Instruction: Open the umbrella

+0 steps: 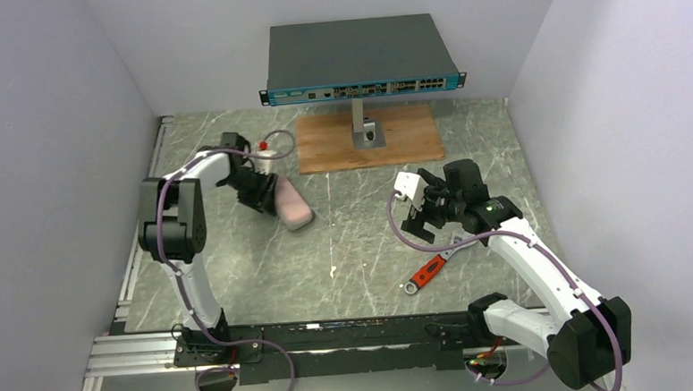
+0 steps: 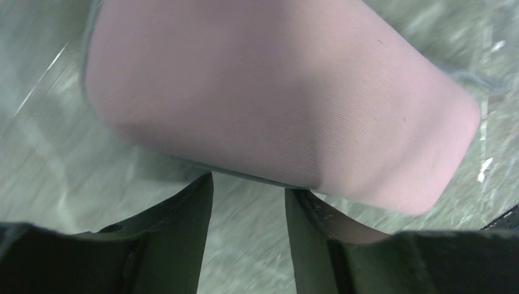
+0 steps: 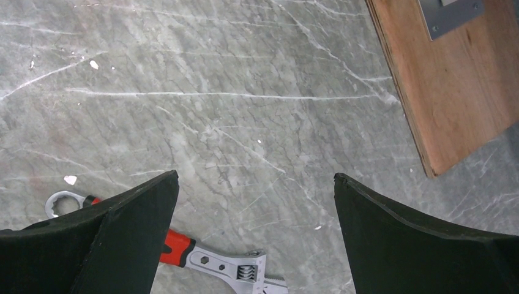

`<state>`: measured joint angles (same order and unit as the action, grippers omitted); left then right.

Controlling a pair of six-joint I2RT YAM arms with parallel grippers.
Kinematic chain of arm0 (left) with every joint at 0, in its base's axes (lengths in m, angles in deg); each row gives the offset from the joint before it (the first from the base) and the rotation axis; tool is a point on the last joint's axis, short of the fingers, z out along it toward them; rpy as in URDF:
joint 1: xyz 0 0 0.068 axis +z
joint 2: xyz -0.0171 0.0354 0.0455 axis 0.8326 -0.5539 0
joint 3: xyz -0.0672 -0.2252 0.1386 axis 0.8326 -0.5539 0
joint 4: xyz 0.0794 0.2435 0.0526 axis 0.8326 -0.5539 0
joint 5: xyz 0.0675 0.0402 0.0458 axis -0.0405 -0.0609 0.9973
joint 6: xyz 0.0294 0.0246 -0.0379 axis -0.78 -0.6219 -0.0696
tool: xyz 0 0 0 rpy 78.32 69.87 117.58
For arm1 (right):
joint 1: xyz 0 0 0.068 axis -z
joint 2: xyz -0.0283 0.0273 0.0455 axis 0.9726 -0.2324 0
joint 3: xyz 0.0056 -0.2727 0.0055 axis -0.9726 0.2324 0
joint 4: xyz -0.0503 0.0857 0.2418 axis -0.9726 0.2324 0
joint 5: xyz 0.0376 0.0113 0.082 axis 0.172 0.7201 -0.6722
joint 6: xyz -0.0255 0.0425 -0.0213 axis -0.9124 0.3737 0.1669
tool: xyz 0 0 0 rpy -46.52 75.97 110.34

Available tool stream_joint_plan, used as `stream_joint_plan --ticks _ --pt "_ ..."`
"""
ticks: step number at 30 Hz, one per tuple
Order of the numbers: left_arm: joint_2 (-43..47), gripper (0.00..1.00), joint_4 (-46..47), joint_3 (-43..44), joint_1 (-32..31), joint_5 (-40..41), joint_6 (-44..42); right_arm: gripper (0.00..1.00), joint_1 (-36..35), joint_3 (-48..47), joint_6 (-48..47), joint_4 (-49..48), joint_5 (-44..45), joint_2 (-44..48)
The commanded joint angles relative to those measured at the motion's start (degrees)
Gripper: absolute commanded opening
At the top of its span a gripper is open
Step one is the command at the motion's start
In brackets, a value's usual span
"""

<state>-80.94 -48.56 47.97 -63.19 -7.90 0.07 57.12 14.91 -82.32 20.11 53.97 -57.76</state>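
Observation:
The collapsed umbrella (image 1: 293, 209) lies on the marble table as a short pinkish roll, left of centre. My left gripper (image 1: 259, 193) is at its left long side. In the left wrist view the umbrella's fabric (image 2: 275, 92) fills the upper frame. The left gripper (image 2: 248, 184) has its jaws partly apart, with bare table showing between them. Its fingertips (image 2: 309, 208) reach the roll's near edge, and the roll hides their ends. My right gripper (image 1: 420, 217) hangs wide open over the table right of centre, well away from the umbrella. Nothing is in the right gripper (image 3: 256, 177).
A red-handled wrench (image 1: 427, 270) lies below the right gripper, and the wrench (image 3: 226, 263) shows again in the right wrist view. At the back, a wooden board (image 1: 367, 141) carries a post that holds a network switch (image 1: 358, 60). A small white camera mount with a red top (image 1: 266, 151) sits on the left gripper.

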Motion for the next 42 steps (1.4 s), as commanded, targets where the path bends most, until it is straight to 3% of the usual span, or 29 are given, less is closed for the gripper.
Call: stream_joint_plan --ticks 1,5,9,13,18,23,27,30,37,42 --pt "-4.25 0.6 1.23 3.66 -8.19 -5.4 -1.94 1.0 -0.07 -2.57 -2.66 1.56 -0.46 0.45" --pt "-4.62 0.63 0.15 4.63 -13.19 -3.37 -5.77 1.0 -0.05 -2.48 -2.9 2.15 -0.16 0.62" --pt "1.61 0.62 0.53 -0.7 -12.51 -4.35 -8.56 0.97 -0.11 -2.32 -2.27 1.29 -0.09 0.15" --pt "12.19 0.66 7.12 -12.09 -8.18 -0.98 -13.3 0.95 0.01 -2.41 -0.92 0.4 -0.29 -1.19" --pt "11.57 0.71 7.4 -8.57 -0.96 0.78 -9.52 0.93 -0.07 -2.15 -0.81 -0.95 -0.51 -2.67" --pt "12.43 0.75 19.41 -10.01 -1.73 10.95 -11.11 0.9 -0.03 -3.22 -1.07 -0.66 0.03 -4.24" --pt "14.04 0.68 34.05 -13.42 -2.9 15.02 -18.62 0.87 -0.05 -3.3 -0.98 -0.18 0.18 -4.11" --pt "11.25 0.64 39.46 -12.24 -4.02 16.45 -23.74 0.87 -0.07 -3.18 -0.75 0.25 0.31 -3.74" --pt "2.6 0.61 34.17 -1.51 -5.21 8.87 -29.72 0.86 -0.09 -3.12 -0.67 1.7 1.79 -2.53" --pt "0.59 0.57 30.0 0.83 -10.35 4.56 -34.2 0.85 -0.07 -1.84 -0.92 2.58 2.59 -0.39"
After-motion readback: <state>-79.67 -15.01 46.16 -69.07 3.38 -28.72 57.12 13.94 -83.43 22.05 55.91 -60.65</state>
